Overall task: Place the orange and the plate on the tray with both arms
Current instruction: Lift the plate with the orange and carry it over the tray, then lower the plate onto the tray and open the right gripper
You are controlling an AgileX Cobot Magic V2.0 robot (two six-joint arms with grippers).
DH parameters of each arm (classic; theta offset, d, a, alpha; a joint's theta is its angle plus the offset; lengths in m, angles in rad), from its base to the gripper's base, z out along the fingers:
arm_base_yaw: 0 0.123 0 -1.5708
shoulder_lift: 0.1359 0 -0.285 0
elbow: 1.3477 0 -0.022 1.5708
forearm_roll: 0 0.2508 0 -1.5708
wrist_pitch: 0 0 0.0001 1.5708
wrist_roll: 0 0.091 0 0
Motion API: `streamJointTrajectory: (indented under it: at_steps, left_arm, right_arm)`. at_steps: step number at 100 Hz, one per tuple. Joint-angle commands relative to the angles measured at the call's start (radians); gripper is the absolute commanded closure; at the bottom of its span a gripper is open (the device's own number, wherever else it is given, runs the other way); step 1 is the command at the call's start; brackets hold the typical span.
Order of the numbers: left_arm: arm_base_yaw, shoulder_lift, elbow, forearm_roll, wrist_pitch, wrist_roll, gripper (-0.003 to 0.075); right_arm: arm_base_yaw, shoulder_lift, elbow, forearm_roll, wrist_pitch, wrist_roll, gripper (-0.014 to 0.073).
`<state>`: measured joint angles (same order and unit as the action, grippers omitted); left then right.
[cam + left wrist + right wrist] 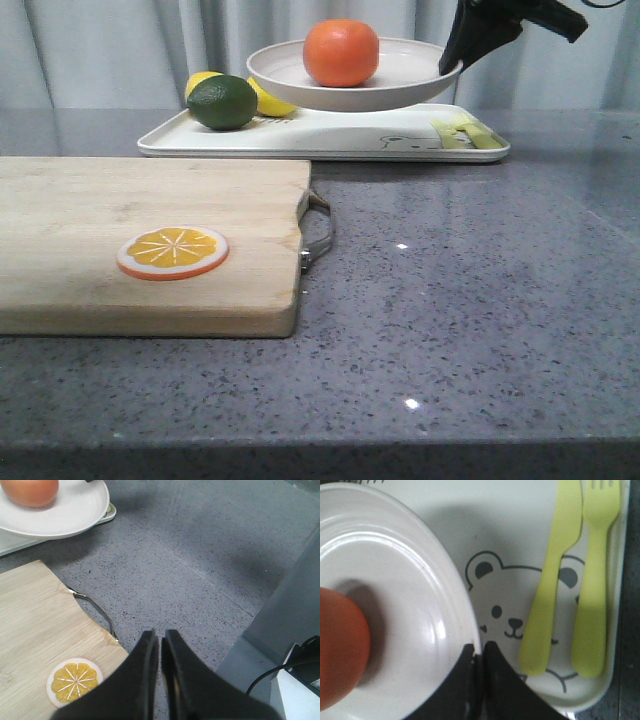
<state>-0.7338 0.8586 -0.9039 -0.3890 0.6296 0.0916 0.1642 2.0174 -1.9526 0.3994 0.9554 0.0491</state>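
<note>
1. Nearest the front camera: grey speckled stone tabletop (470,330), then a pale wooden cutting board (130,240) with a metal handle; a flat orange slice with a white rim (172,252) lies on the board. Not a task item.
2. Farther back: flat rectangular white tray (330,140) with a bear line drawing and yellow-green plastic knife and fork (570,575) on its right part. A dark green lime (222,102) and yellow lemons (268,100) sit on its left part.
3. Orange: the whole round glossy deep-orange fruit (341,52) rests inside the wide shallow off-white plate (400,75).
4. Plate: in the front view it sits above the tray surface with a gap under it; judged lifted, not yet set down. The right wrist view puts it over the tray, beside the bear's face.
5. Right gripper (479,652): black fingers pinched on the plate's rim, carrying plate and fruit.
6. Left gripper (160,640): fingers nearly together, only a slit between, holding nothing; it hangs over the tabletop just beside the board's handle, well apart from the tray.
7. Progress (judgement): orange is loaded and the plate is over its target. Left: lower the plate onto a bare part of the tray and let go.
</note>
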Motion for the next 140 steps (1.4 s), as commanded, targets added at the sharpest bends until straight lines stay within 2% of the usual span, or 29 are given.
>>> streamJointTrajectory:
  at_steps: [1,16,34,103,115,132,140]
  left_arm:
    - [0.001,-0.010,-0.025,-0.025,-0.049,-0.007,0.0713]
    - [0.001,-0.010,-0.025,-0.025,-0.049,-0.007,0.0713]
    - [0.001,-0.010,-0.025,-0.025,-0.049,-0.007,0.0713]
    - [0.001,-0.004,-0.025,-0.025,-0.049,-0.007,0.0713]
    - [0.001,-0.004,-0.025,-0.025,-0.049,-0.007,0.0713]
    - [0.001,-0.004,-0.025,-0.025,-0.049,-0.007,0.0713]
    - [0.001,-0.004,-0.025,-0.025,-0.049,-0.007,0.0713]
  right_arm:
    - [-0.003,0.008,-0.115,0.043,-0.008,-0.006,0.0660]
    - [-0.003,0.113,-0.269,0.085,0.009,-0.006,0.0660]
    - [-0.003,0.198,-0.366,0.085,0.022,0.001,0.0660]
    - [-0.003,0.250,-0.376,0.031,-0.047,0.001,0.0652]
    - [-0.003,0.250,-0.376,0.031,-0.047,0.001,0.0571]
    - [-0.003,0.250,-0.376,0.031,-0.031,0.001,0.0372]
    - [-0.003,0.247,-0.376,0.030,-0.022,0.001,0.0340]
